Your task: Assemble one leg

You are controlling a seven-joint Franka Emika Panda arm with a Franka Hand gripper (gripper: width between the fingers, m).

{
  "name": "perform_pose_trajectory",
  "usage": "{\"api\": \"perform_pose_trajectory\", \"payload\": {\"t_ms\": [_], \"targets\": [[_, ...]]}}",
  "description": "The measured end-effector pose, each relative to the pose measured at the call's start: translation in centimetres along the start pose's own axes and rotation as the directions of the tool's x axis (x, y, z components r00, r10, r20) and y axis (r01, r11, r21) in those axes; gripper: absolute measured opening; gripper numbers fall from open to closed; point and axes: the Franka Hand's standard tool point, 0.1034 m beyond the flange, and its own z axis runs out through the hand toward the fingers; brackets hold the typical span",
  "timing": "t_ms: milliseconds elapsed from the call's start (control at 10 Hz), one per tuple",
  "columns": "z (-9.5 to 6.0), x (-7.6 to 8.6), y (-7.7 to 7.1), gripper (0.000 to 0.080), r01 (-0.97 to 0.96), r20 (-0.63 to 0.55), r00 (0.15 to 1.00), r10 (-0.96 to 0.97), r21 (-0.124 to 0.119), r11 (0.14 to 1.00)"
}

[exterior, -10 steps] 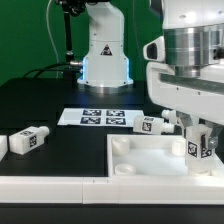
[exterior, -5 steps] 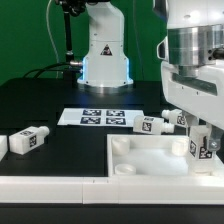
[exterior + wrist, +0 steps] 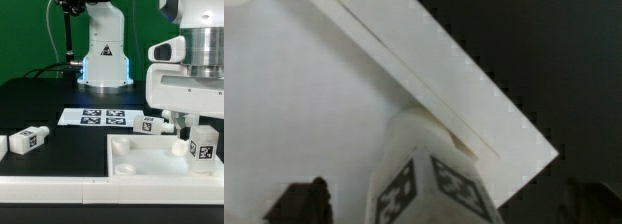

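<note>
A white leg (image 3: 203,150) with black-and-white tags stands upright in the near corner of the large white rimmed panel (image 3: 150,160), at the exterior view's right. My gripper (image 3: 203,133) is right over it. In the wrist view the leg (image 3: 429,185) rises between my two dark fingers (image 3: 299,203), one edge turned toward the camera, with a gap showing on each side. The gripper (image 3: 441,208) looks open around the leg's top. Its peg end is hidden. The panel (image 3: 313,110) fills most of the wrist view.
One more leg (image 3: 28,140) lies at the exterior view's left, and another (image 3: 152,124) lies just behind the panel. The marker board (image 3: 100,117) lies in the middle. The arm's base (image 3: 105,55) stands at the back. A white rail (image 3: 50,183) runs along the front.
My gripper has turned about the leg and has opened. The leg has stayed in the same corner of the panel.
</note>
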Motion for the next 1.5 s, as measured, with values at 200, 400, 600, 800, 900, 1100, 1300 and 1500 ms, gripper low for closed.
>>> {"api": "perform_pose_trajectory", "payload": {"t_ms": [200, 400, 600, 800, 900, 1100, 1300, 1500], "targets": [[0.0, 0.1, 0.1, 0.0649, 0.151, -0.002, 0.989, -0.151, -0.002, 0.989], [-0.7, 0.9, -0.4, 0.0649, 0.478, -0.029, 0.877, -0.479, -0.033, 0.877], [-0.6, 0.9, -0.3, 0.0649, 0.480, -0.027, 0.876, -0.481, -0.031, 0.876], [-0.6, 0.9, -0.3, 0.0360, 0.447, -0.028, 0.894, -0.448, -0.030, 0.894], [-0.5, 1.0, -0.1, 0.0289, 0.384, -0.028, 0.923, -0.385, -0.030, 0.923], [-0.5, 1.1, 0.0, 0.0289, 0.259, -0.032, 0.965, -0.260, -0.028, 0.966], [-0.4, 1.3, 0.2, 0.0289, 0.040, -0.037, 0.998, -0.041, -0.022, 0.999], [-0.4, 1.3, 0.4, 0.0289, -0.224, -0.016, 0.975, 0.223, -0.018, 0.974]]}}
